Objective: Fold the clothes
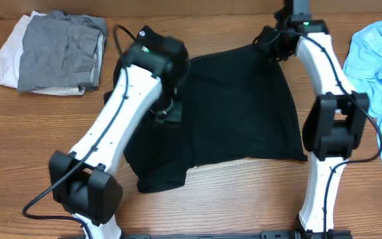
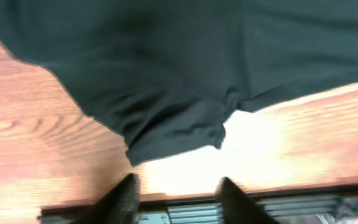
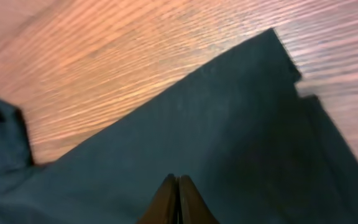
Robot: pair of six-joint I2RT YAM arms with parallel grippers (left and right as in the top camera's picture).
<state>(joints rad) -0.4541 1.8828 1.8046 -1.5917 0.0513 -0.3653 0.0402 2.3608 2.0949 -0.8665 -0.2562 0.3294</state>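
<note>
One wooden table (image 1: 244,199). Four garments can be counted on it. One black shirt (image 1: 244,113) lies in the middle and one light blue garment (image 1: 380,60) at the right edge. At the far left is one stack of two folded pieces, one grey garment (image 1: 62,50) on top of one white garment (image 1: 5,60). Whether more pieces lie hidden inside that stack cannot be told. Two white robot arms, one left arm (image 1: 118,109) and one right arm (image 1: 323,63). Two grippers, one per arm: one left gripper (image 2: 176,190) and one right gripper (image 3: 178,193), each with two dark fingers.
</note>
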